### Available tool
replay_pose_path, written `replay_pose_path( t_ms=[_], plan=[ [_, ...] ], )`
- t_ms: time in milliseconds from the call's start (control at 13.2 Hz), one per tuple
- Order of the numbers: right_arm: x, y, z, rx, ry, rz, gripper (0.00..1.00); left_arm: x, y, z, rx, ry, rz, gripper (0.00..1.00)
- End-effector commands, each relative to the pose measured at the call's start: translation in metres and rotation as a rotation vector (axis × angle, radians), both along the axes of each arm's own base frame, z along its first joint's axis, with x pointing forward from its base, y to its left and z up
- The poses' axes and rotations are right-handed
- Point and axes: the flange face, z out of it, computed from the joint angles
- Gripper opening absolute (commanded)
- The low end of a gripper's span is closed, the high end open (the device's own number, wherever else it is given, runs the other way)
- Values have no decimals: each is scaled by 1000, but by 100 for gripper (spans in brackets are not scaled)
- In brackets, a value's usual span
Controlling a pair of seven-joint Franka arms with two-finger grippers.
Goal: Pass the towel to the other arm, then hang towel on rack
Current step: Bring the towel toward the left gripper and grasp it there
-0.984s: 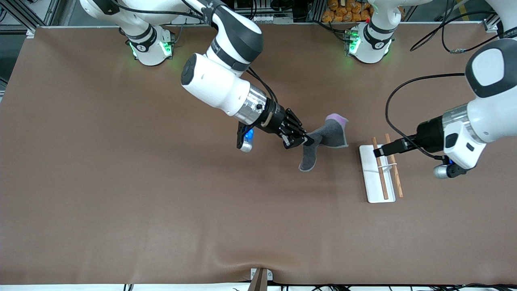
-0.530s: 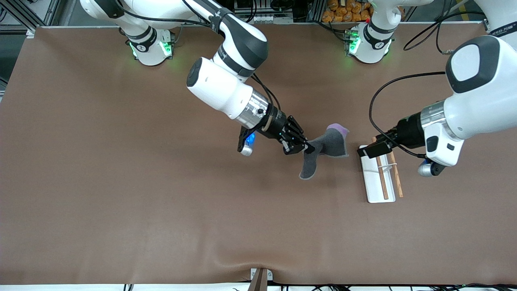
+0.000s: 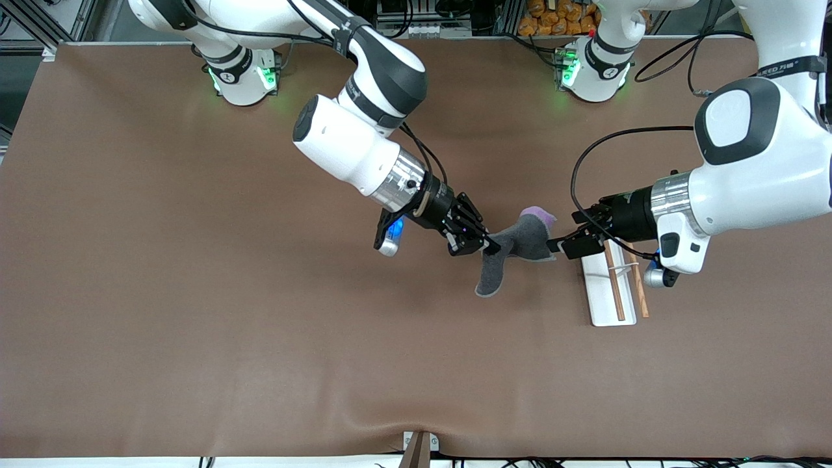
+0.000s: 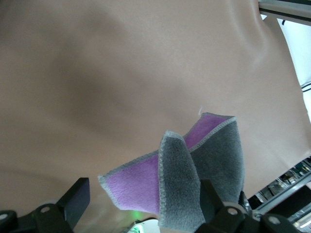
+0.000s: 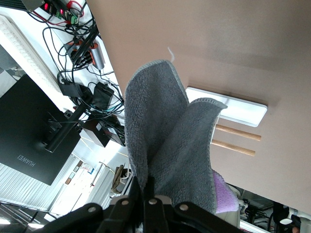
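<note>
The towel (image 3: 513,250) hung in the air over the table's middle, pinched at one edge by the right gripper (image 3: 484,246), whose fingers were clamped tight on the grey cloth (a purple underside showed at the corner toward the other arm). The left gripper (image 3: 564,247) stood with its fingers spread, right at the towel's free edge and over the end of the wooden-barred rack (image 3: 614,283). The handover step appeared to be in hand. The next move likely called for the left gripper to close on that free edge before the right one let go.
</note>
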Motion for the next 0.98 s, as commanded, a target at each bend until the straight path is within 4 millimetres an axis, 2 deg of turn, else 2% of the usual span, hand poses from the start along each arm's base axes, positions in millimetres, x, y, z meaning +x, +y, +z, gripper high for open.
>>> replay_pose_path(
  t_ms=[0,227,530,909],
  plan=[
    [3,-1,7,24,8,-11,0,8,-2,2,-53,-4,49,100],
    [3,0,7,23,6,-8,0,16,-5,-4,-107,-7,89,100],
    [3,-1,8,22,6,-7,0,16,-19,-15,-108,5,70,100],
    [4,-3,7,19,6,-6,0,21,-27,-16,-163,0,112,100]
  ],
)
